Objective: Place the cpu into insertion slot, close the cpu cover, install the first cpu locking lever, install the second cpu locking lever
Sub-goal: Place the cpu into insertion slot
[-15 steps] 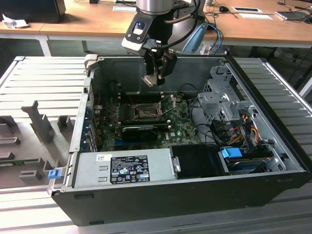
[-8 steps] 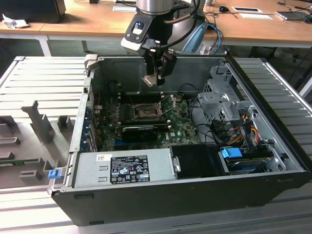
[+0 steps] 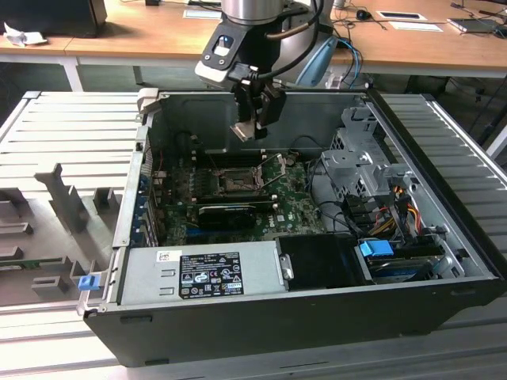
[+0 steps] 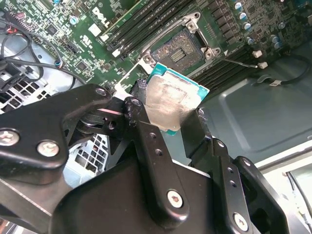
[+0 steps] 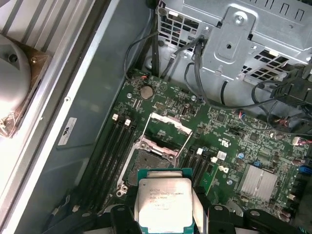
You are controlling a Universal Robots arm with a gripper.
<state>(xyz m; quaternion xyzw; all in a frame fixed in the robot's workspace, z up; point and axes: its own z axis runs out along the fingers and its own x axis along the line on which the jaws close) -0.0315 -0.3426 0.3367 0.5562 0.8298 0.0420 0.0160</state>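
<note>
Jaws clamped on a square silver chip [image 4: 171,105] hang above the open socket [image 5: 150,163] on the green board [image 5: 222,132] inside an open computer case [image 3: 301,324], toward its far side; the socket's cover [image 5: 168,124] stands swung up.

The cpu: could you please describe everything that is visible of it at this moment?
The cpu is a small flat square chip: a silver-grey metal top face with smears and print, on a green-edged base. The fingers clamp it on two opposite edges. It hangs in the air above the green board, near the insertion slot but not in it.
</note>
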